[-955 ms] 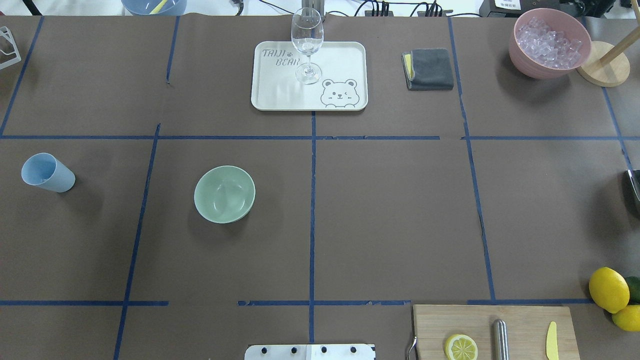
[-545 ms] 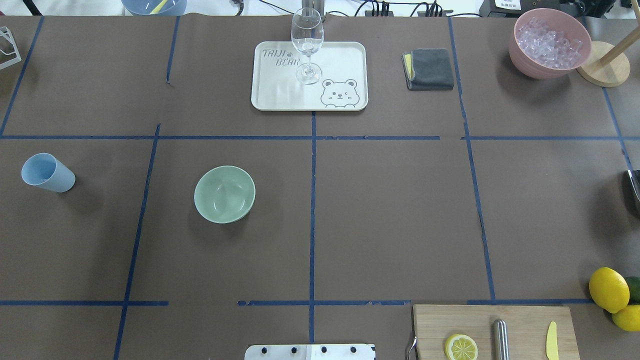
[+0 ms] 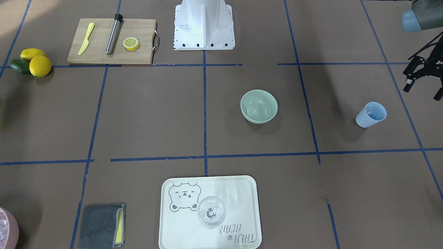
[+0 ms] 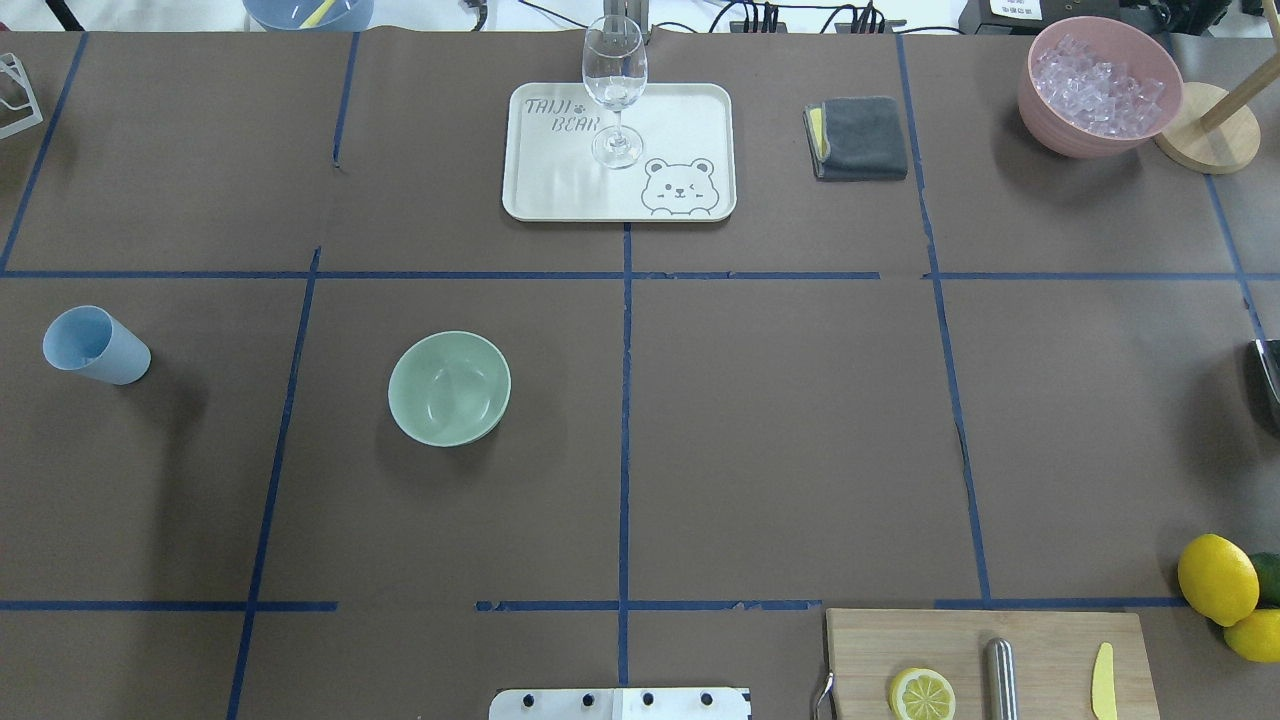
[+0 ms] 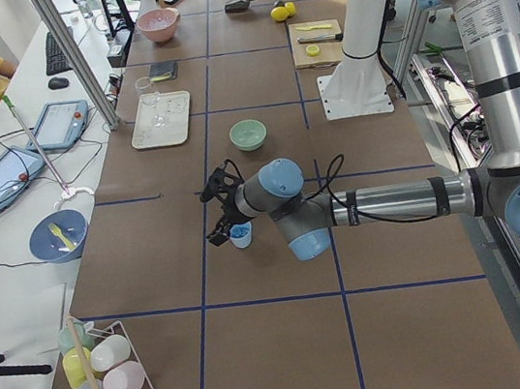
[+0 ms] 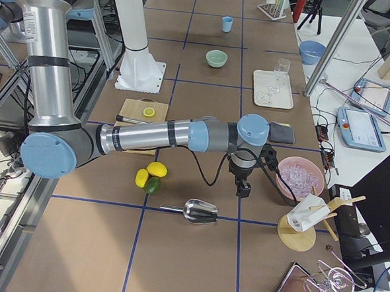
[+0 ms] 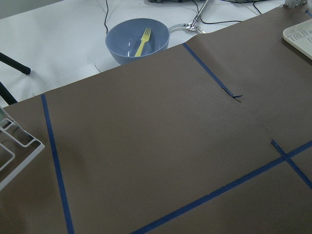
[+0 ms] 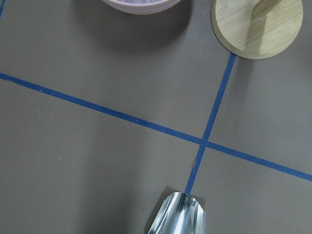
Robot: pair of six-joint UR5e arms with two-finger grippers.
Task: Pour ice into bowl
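The pale mint-green bowl (image 4: 449,388) stands empty left of the table's middle; it also shows in the front view (image 3: 259,106). A light blue cup (image 4: 95,345) stands upright at the far left, with a few small clear ice cubes (image 3: 369,110) inside. My left gripper (image 3: 422,91) hangs open and empty, apart from the cup, on its outer side (image 5: 224,227). My right gripper (image 6: 244,182) shows only in the right side view, near the pink bowl, and it is open.
A pink bowl (image 4: 1098,85) full of ice and a wooden stand (image 4: 1205,128) sit at the far right. A tray (image 4: 560,190) holds a wine glass (image 4: 614,90). A grey cloth (image 4: 858,138), cutting board (image 4: 1040,640), lemons (image 4: 1217,578) and metal scoop (image 8: 178,214) lie on the right.
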